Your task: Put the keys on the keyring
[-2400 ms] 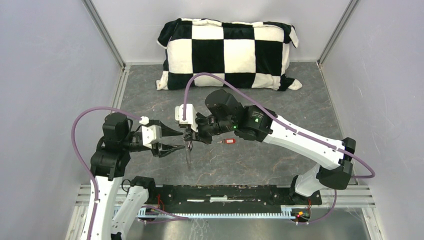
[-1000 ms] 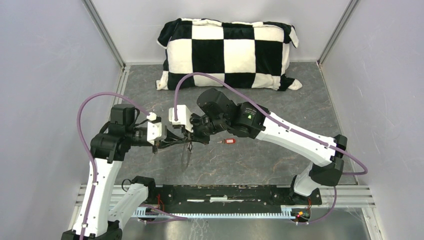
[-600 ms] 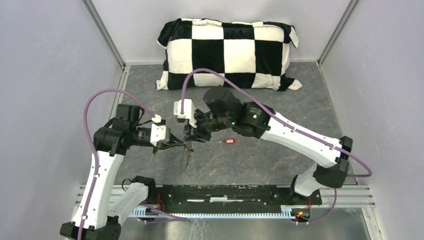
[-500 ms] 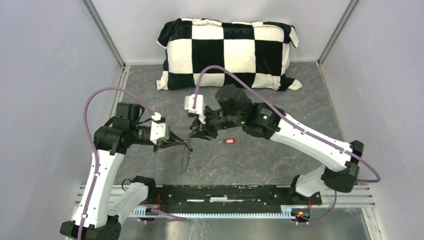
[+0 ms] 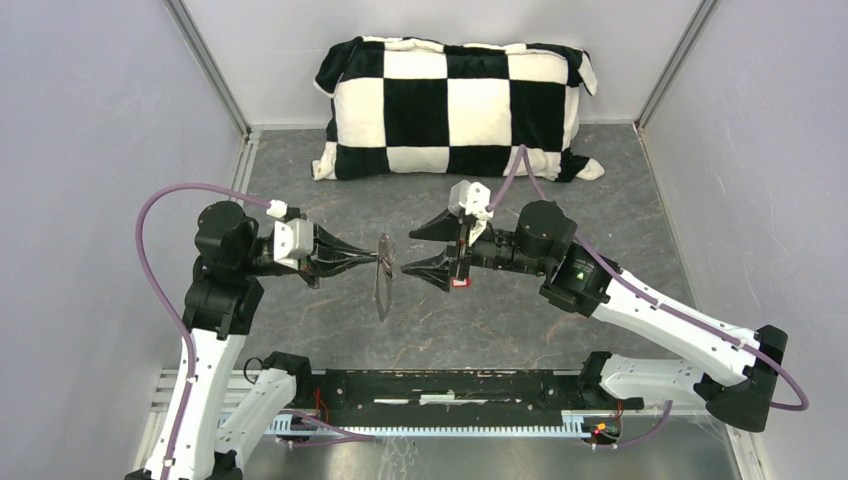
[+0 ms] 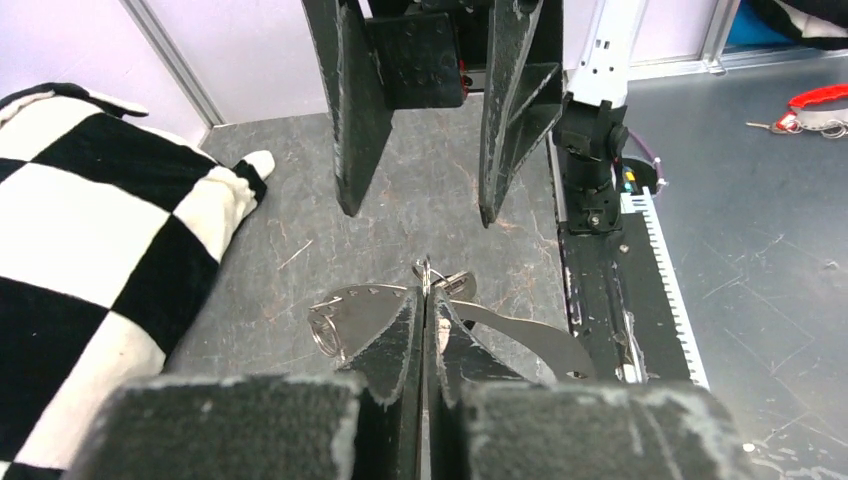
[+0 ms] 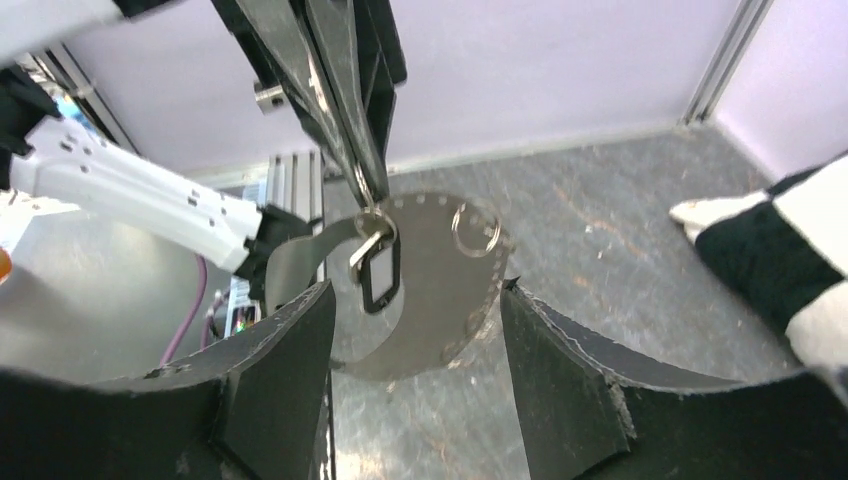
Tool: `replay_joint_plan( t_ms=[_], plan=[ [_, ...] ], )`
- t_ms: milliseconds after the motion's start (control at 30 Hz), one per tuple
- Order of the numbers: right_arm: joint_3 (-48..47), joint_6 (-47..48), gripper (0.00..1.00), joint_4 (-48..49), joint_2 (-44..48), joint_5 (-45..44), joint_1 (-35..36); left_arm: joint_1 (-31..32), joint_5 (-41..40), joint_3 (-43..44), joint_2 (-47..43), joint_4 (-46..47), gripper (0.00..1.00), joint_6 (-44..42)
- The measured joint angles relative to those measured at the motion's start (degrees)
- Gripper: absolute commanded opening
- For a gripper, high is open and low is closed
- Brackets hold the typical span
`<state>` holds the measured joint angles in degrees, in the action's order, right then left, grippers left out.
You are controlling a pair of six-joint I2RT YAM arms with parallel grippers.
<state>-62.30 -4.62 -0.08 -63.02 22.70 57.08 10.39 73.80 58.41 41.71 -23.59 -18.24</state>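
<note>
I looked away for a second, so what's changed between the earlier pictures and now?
The right claw let go of the keyring and drew back to the right, now open. The left claw closed on the keyring and holds it alone. The red key stays on the table, and the pillow hasn't moved.

The right tool [image 5: 408, 251] hides most of the red key [image 5: 461, 284] (top view).

The top camera looks down from behind the arm bases [image 5: 285, 368]; the 2 wrist cameras sit close, facing each other, both catching the keyring [image 7: 440, 300]
</note>
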Motion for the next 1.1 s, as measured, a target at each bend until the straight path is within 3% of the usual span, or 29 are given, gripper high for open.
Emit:
replay_joint_plan(
  t_ms=[333,867,967,1100],
  plan=[
    [0.5,-0.8,0.64,15.4,-1.5,6.0,-0.2,0.0,3.3,0.0,0.2,6.5,0.02,7.4],
    [0.5,-2.2,0.51,21.1,-6.4,14.7,-0.2,0.0,4.9,0.0,0.1,7.5,0.02,7.8],
    [0.5,-3.0,0.43,22.1,-7.2,15.3,-0.2,0.0,5.2,0.0,0.1,7.5,0.02,7.8],
    [0.5,-3.5,0.25,22.7,-8.1,16.0,-0.2,0.0,5.9,0.2,0.1,7.0,0.02,7.8]
  ],
)
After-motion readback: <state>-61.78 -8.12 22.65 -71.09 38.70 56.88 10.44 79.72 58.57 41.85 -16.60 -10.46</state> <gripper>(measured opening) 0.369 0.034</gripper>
